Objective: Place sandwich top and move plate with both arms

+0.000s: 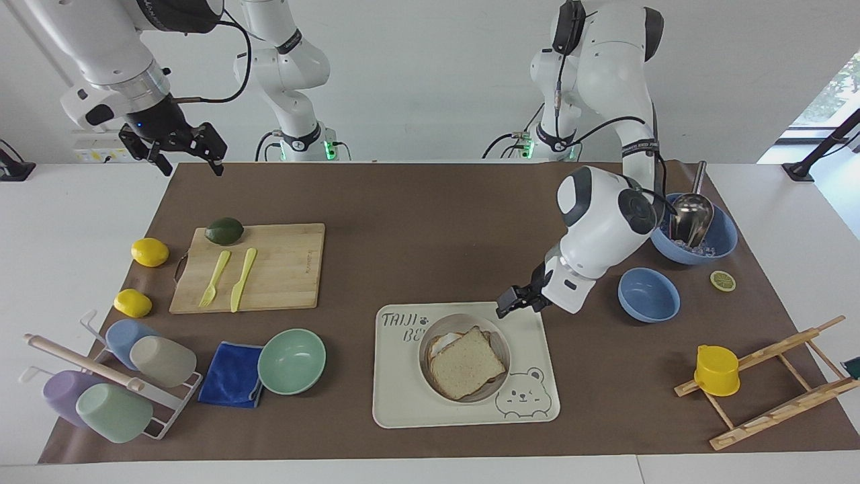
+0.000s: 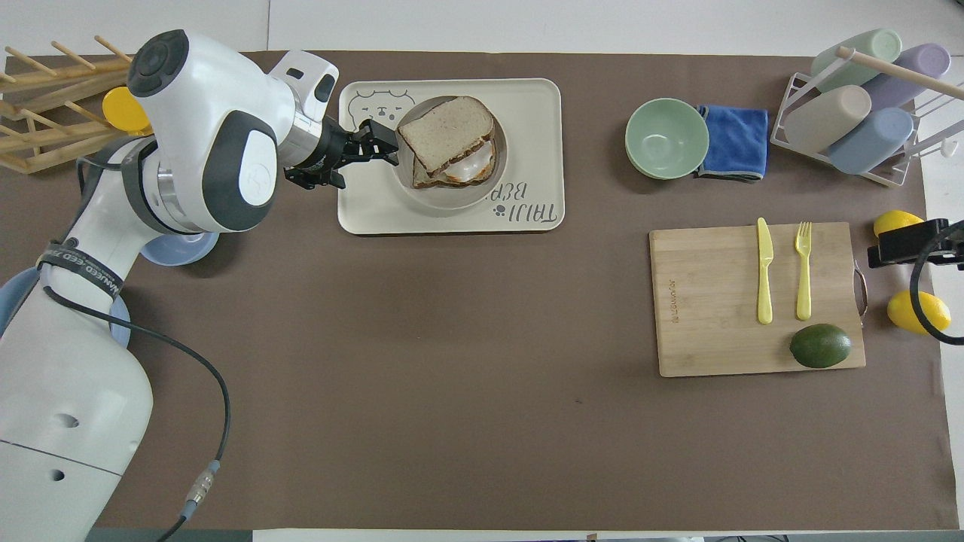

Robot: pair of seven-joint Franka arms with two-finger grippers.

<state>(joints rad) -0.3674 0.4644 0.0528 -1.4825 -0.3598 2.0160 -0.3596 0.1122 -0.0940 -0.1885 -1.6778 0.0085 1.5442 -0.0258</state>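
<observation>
Glossy white arms (image 1: 594,235), black cables (image 1: 625,144)

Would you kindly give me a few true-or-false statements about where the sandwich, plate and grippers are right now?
1. The sandwich top lies on the sandwich in the plate. True.
2. The left gripper grips the bread. False: it is open and up in the air over the tray edge, clear of the bread.
3. The plate sits on the cutting board. False: it sits on the tray with the bear drawing.
4. The right gripper waits open, high over the mat's side edge at its arm's end. True.
5. The green bowl lies beside a blue cloth. True.
</observation>
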